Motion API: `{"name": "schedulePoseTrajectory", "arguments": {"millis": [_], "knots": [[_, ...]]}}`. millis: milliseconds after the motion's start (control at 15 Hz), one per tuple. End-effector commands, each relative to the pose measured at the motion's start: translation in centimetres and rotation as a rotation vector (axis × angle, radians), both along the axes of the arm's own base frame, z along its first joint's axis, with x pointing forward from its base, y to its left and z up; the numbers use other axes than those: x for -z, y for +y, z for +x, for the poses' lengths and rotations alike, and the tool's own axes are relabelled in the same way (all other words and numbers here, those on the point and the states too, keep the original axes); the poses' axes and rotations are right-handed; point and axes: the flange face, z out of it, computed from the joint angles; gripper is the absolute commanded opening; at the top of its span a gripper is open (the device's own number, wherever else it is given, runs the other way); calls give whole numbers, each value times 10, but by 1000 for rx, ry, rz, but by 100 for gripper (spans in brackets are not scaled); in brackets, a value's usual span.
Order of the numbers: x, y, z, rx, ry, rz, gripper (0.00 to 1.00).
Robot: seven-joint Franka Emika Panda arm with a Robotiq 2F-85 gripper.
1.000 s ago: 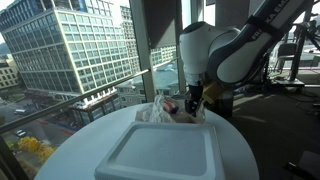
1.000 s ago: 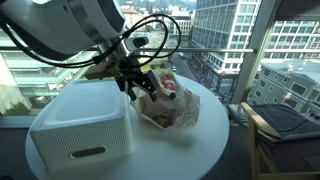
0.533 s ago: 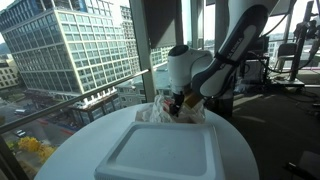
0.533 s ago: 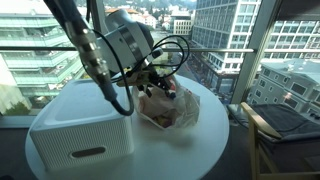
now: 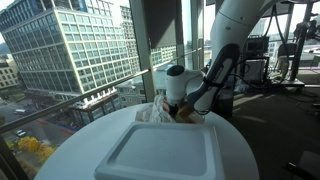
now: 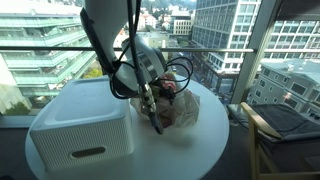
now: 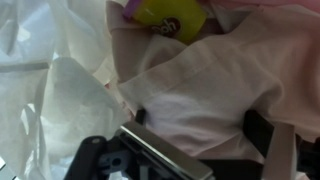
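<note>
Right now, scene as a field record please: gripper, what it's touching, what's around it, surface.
gripper: Robotiq gripper, jaws apart, down inside the crumpled clear plastic bag
between fingers: pale pink cloth
nearby: yellow and purple plastic item in the bag; white slotted plastic bin with lid beside the bag
surface: round white table

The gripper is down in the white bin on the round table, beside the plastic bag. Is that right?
Not quite. The gripper is down in the plastic bag, beside the white bin on the round table, as an exterior view shows.
</note>
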Motion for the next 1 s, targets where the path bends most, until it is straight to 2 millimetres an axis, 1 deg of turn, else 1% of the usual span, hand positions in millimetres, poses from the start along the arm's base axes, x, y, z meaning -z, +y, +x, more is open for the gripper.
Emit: {"name": "schedulePoseTrajectory", "arguments": {"millis": [0, 67, 133, 333, 400, 533, 600, 667, 733, 800, 867, 933], "knots": [[19, -5, 14, -21, -24, 39, 74], [23, -4, 11, -15, -20, 61, 74], [26, -3, 8, -15, -17, 77, 68], [27, 2, -4, -20, -14, 114, 44], [26, 3, -7, -16, -12, 116, 38], [20, 3, -8, 11, -3, 75, 23], [11, 4, -9, 31, 5, 41, 17], [1, 8, -12, 51, 29, 15, 8], [-15, 13, -13, 57, 21, -18, 5], [-27, 18, -14, 58, 19, -39, 6], [-49, 25, -16, 75, 7, -72, 8], [-66, 31, -17, 87, 8, -80, 8]]}}
